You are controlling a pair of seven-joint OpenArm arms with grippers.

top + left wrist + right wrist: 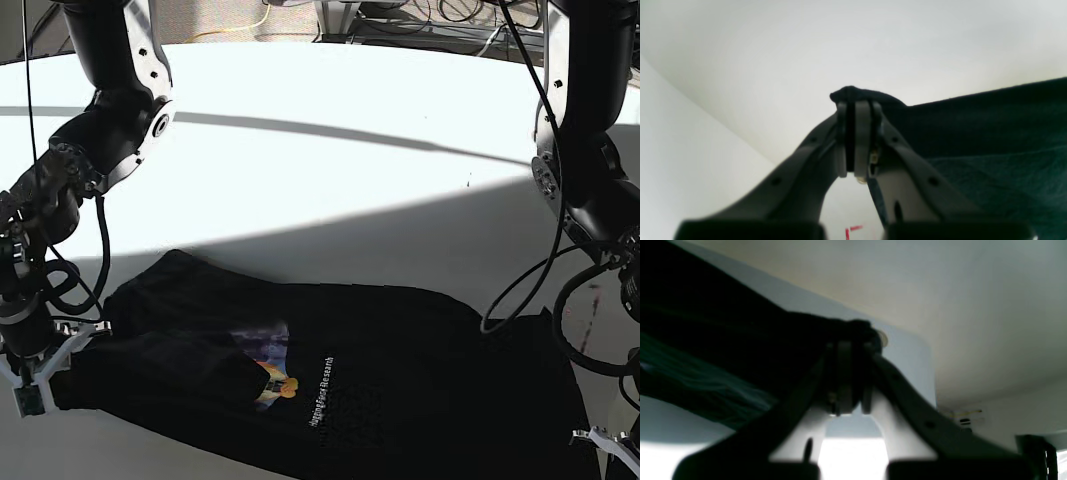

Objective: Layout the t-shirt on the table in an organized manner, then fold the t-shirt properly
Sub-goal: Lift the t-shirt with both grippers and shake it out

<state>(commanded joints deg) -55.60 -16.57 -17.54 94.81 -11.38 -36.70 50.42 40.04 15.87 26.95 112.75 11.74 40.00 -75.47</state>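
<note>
So I've got both grippers pinched tight on the t-shirt [340, 390]: left gripper [855, 106] and right gripper [848, 346] each clamp an edge (shirt's sprawled over the table [330, 170]).

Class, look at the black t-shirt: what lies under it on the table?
The t-shirt lies on the white table, which shows bare around it. Whatever lies beneath the cloth is covered. Each hand, left and right, is shut on an edge of it.
</note>
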